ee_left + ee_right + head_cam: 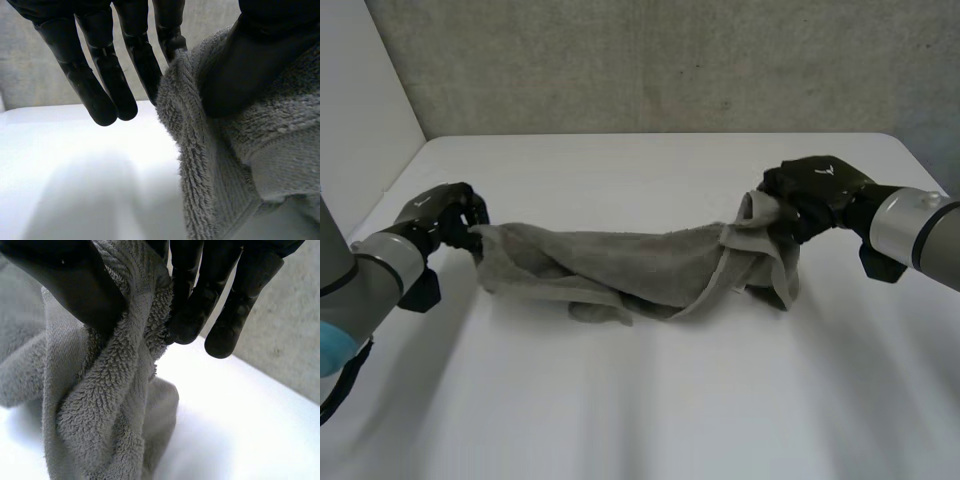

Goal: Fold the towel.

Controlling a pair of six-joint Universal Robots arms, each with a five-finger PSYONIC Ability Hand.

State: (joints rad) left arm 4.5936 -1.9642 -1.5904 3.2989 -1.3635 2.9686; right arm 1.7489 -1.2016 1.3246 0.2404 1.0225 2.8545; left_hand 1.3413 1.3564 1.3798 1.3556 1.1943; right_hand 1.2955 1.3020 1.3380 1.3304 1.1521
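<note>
Holding grey towel (640,268) strung out over white counter (650,410), sagging onto it mid-span, bunched and twisted. Clamped at towel's left end by left hand (445,215), thumb against fingers. Clamped at towel's right end by right hand (815,190), same pinch. Looks like spread-out step, fold not yet begun. Suggest pulling the ends apart evenly to kill the twist, gripping tight, laying flat before folding. Risk: terry slipping out of a shallow pinch.
</note>
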